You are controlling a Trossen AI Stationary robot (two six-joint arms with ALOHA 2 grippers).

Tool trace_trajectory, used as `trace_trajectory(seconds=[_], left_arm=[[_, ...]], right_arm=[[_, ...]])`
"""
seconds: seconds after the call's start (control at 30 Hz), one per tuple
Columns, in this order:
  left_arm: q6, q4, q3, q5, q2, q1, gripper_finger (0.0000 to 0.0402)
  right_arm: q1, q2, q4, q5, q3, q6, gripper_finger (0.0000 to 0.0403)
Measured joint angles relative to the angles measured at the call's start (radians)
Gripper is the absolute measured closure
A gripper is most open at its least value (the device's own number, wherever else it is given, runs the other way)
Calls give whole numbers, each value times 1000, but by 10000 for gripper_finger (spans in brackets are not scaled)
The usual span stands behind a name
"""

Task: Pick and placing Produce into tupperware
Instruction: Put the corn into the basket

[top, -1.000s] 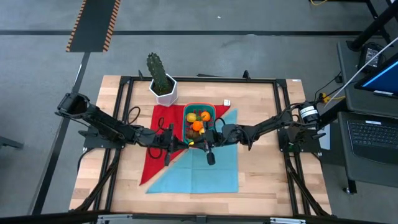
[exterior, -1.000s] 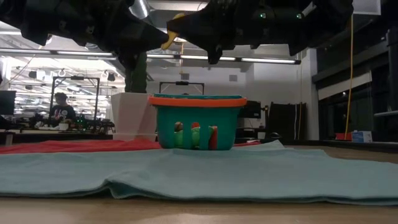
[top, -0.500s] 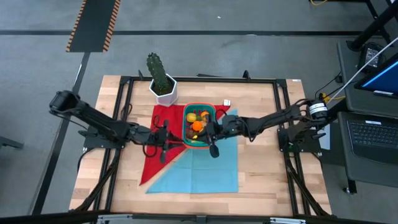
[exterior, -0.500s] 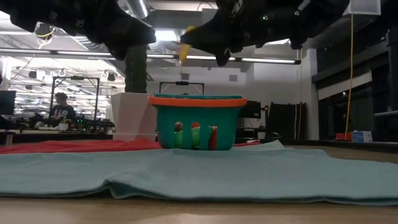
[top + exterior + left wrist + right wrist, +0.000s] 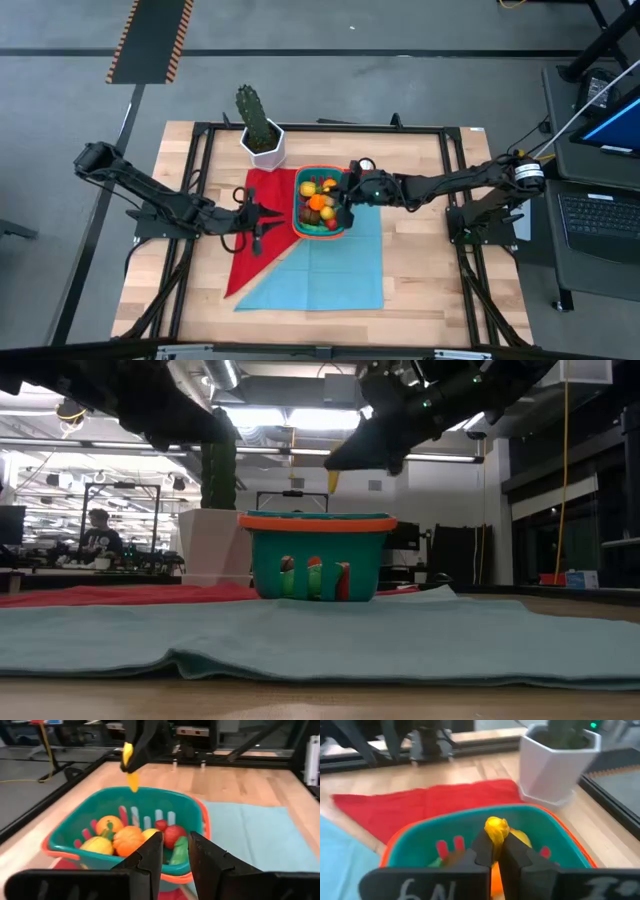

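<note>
The teal tupperware (image 5: 296, 205) with its orange-red rim stands on the cloths at mid-table and holds several produce pieces (image 5: 127, 837), orange, yellow, red and green. My right gripper (image 5: 345, 207) reaches in from the table's right and hangs over the tupperware's right part, shut on a small yellow produce piece (image 5: 333, 481). My left gripper (image 5: 260, 224) hovers over the red cloth just left of the tupperware. Its fingers (image 5: 150, 860) stand slightly open with nothing between them. My right gripper pinches the yellow piece's upper part (image 5: 495, 826) between its two fingertips. The fingers come from the table's right, slanting down. The piece's lower end (image 5: 133, 781) hangs below the fingertips, lifted clear above the tupperware's rim (image 5: 318, 520).
A green cactus in a white hexagonal pot (image 5: 262, 140) stands at the far left, close behind the tupperware. A red cloth (image 5: 245, 255) and a teal cloth (image 5: 335, 265) lie in front of it. A black frame (image 5: 320, 127) runs around the wooden table.
My right gripper has carried the yellow piece from in front of the tupperware toward the far edge, over the tupperware, tipping from steeply downward to nearer level. My left gripper has drawn back toward the table's left edge, away from the tupperware.
</note>
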Motion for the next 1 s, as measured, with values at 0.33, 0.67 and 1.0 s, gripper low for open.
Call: trace_trajectory(seconds=[0.33,0.67,1.0], left_arm=[[-19,-23,0,-15,0,1,304],[-21,-40,0,-15,2,1,305],[-21,-80,0,-8,2,-1,327]], right_arm=[[-16,-11,-133,50,9,143,389],[-27,11,-533,2,221,389,389],[-27,139,-557,-6,290,423,389]])
